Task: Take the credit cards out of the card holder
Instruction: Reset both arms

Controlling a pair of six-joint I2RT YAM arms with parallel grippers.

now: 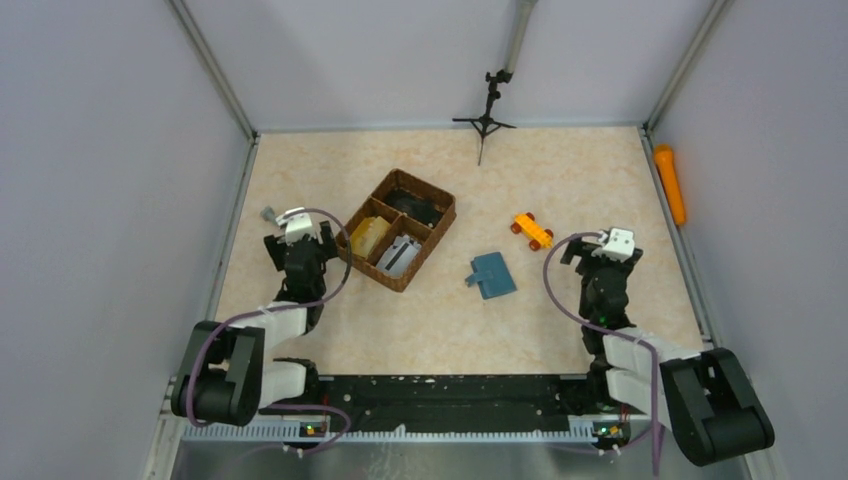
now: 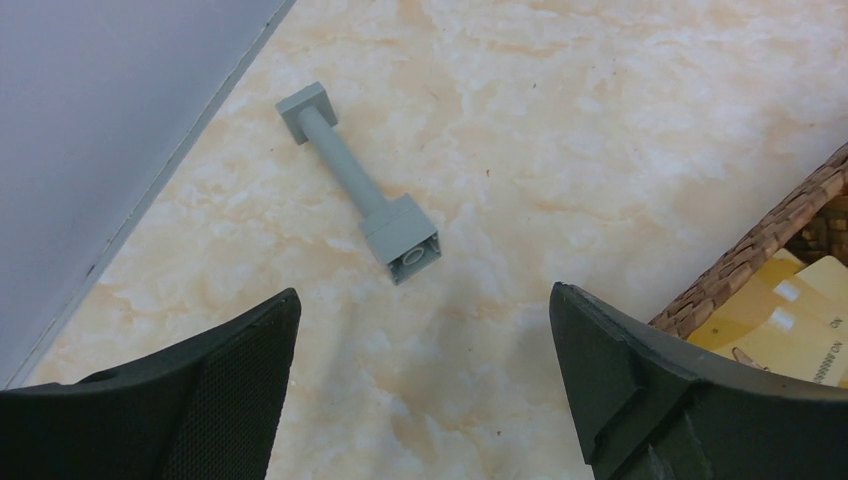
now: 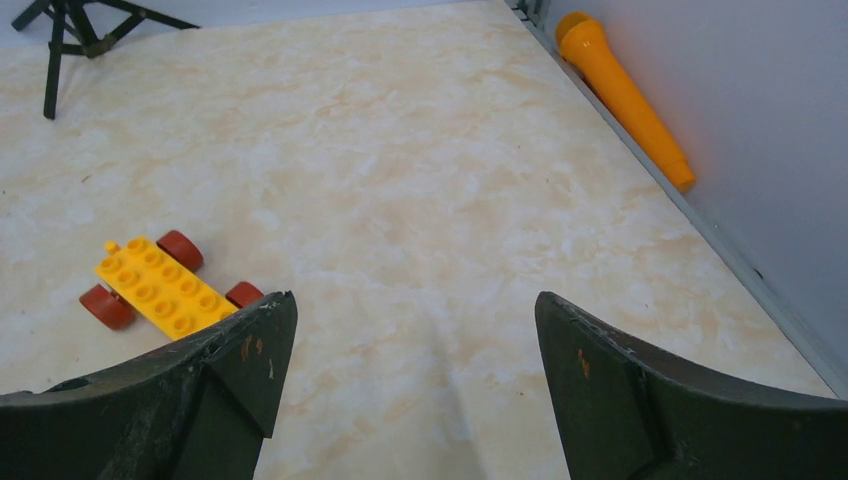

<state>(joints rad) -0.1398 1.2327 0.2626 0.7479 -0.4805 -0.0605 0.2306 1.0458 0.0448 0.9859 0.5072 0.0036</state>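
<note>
At mid-table, between my two arms, the flat teal-blue bifold card holder lies near the right side of the brown woven divided basket. My left gripper and right gripper both gape wide, empty, well apart from it.
</note>
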